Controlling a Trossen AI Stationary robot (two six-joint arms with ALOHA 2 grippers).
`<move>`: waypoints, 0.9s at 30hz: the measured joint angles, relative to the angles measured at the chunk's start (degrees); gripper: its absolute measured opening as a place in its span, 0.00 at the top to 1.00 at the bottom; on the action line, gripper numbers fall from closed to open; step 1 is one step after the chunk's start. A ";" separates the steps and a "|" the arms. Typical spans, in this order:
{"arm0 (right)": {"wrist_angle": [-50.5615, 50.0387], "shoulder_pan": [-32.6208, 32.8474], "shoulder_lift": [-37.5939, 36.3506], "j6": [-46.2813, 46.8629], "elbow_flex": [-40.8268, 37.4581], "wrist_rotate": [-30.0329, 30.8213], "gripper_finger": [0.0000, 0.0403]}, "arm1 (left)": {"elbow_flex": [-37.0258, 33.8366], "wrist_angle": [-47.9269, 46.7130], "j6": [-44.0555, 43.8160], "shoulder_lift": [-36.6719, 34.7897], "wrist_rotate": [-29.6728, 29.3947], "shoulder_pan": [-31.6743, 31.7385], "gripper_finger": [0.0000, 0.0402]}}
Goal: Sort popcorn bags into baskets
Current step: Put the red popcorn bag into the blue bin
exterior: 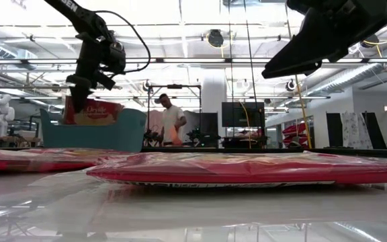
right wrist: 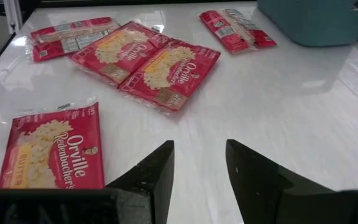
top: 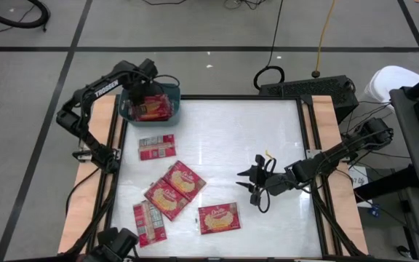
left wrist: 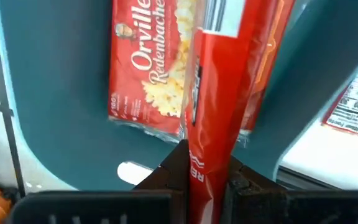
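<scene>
The teal basket [top: 131, 110] stands at the table's far left corner, with a red popcorn bag [left wrist: 145, 68] lying face up on its floor. My left gripper [top: 145, 93] is above it, shut on another red bag [left wrist: 219, 93]. Several more bags lie flat on the white table: one back-up [top: 156, 147], two overlapping [top: 174, 189], one back-up near the near edge [top: 149, 222] and one face-up [top: 219, 217]. My right gripper [top: 253, 182] hovers open just right of that last bag [right wrist: 51, 152], touching nothing. My left gripper pinches the red bag by one end [left wrist: 205, 171] between its two fingers, coming from above and pointing down. The bag shows edge-on, hanging below the fingers into the basket [left wrist: 55, 106], above the bag lying there. Whether its lower end touches anything I cannot tell.
Bare white tabletop [top: 246, 138] spreads over the right and far middle part. Wooden strips [top: 326, 124] run along the left and right sides. In the low view a person [exterior: 171, 121] stands far off in the room behind the basket [exterior: 123, 131].
</scene>
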 joint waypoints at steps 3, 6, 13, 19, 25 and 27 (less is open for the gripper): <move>0.07 0.00 0.00 0.31 0.00 0.00 0.66 | 0.00 -0.31 0.18 0.00 0.77 0.35 0.91; 0.10 -0.02 0.00 0.46 0.00 0.00 0.66 | 0.00 -1.31 0.23 0.00 3.19 1.19 0.91; 0.10 -0.02 0.00 0.45 0.00 0.00 0.66 | 0.00 2.50 -1.08 0.00 3.75 1.65 0.89; 0.08 -0.02 0.00 0.42 0.00 -0.01 0.66 | 0.00 2.68 -1.64 0.00 2.37 1.63 0.75; 0.07 -0.02 0.00 0.16 0.00 -0.02 0.66 | 0.00 6.35 -5.97 0.00 -3.63 1.63 0.69; 0.07 -0.02 0.00 0.07 0.00 -0.02 0.66 | 0.00 6.78 -6.73 0.00 -4.24 1.70 0.69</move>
